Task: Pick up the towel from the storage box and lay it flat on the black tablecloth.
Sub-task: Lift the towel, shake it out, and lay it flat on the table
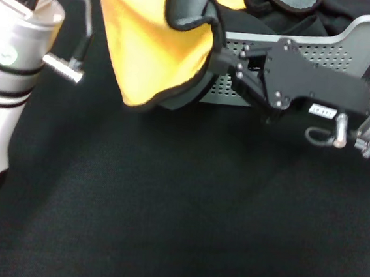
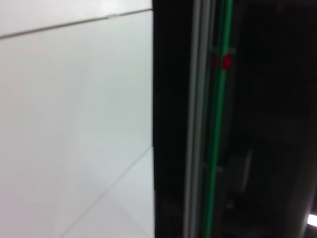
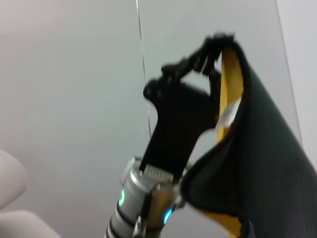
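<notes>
In the head view you see the towel (image 1: pixel 158 41) hanging in the air in front of the storage box (image 1: pixel 324 57), yellow face toward you, its grey-teal face and black hem folded over at the top. Its lower edge hangs above the black tablecloth (image 1: pixel 179 203), which covers the surface. The right gripper (image 1: pixel 227 59) reaches in from the right across the front of the storage box, its jaws pinching the towel's side edge. Dark cloths lie bunched inside the storage box. The left arm (image 1: pixel 13 50) stands upright, well apart from the storage box; its jaws are out of sight.

The left wrist view shows you only a pale wall or ceiling and a dark edge with a green stripe.

In the right wrist view, a black gripper (image 3: pixel 215 42) holds the towel (image 3: pixel 262 148) up by a corner, jaws closed on it, grey-teal face outward, yellow lining showing.
</notes>
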`<state>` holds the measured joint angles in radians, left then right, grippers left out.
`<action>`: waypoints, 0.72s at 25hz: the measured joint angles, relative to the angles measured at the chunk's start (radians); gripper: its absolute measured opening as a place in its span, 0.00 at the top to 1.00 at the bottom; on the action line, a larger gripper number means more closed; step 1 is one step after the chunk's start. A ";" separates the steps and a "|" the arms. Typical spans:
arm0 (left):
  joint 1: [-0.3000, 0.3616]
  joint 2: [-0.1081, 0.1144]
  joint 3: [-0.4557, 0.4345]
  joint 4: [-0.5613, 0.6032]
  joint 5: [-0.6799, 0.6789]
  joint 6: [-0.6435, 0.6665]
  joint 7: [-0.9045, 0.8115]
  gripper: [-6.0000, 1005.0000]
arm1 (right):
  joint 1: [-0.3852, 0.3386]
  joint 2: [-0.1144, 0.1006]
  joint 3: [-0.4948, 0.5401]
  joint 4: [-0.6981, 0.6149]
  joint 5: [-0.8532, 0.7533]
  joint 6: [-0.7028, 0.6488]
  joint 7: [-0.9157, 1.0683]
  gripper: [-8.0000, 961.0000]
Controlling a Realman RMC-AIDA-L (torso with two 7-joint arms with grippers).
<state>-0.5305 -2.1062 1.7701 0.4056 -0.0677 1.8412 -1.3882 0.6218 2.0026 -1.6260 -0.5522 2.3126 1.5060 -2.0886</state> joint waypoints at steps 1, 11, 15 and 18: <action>0.010 0.001 0.001 -0.005 -0.001 0.000 0.000 0.96 | 0.003 -0.009 0.004 -0.020 -0.005 -0.003 0.028 0.99; 0.130 0.007 0.003 -0.047 0.000 0.006 -0.004 0.96 | -0.009 -0.019 0.295 -0.371 -0.388 -0.006 0.408 0.99; 0.138 0.007 0.004 -0.128 0.005 0.006 -0.002 0.96 | -0.019 -0.011 0.356 -0.544 -0.510 -0.002 0.554 0.99; 0.149 0.009 0.002 -0.173 0.016 0.022 0.015 0.95 | -0.041 -0.010 0.377 -0.664 -0.554 -0.001 0.619 0.99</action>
<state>-0.3812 -2.0974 1.7725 0.2324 -0.0518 1.8636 -1.3729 0.5812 1.9926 -1.2485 -1.2165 1.7589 1.5047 -1.4697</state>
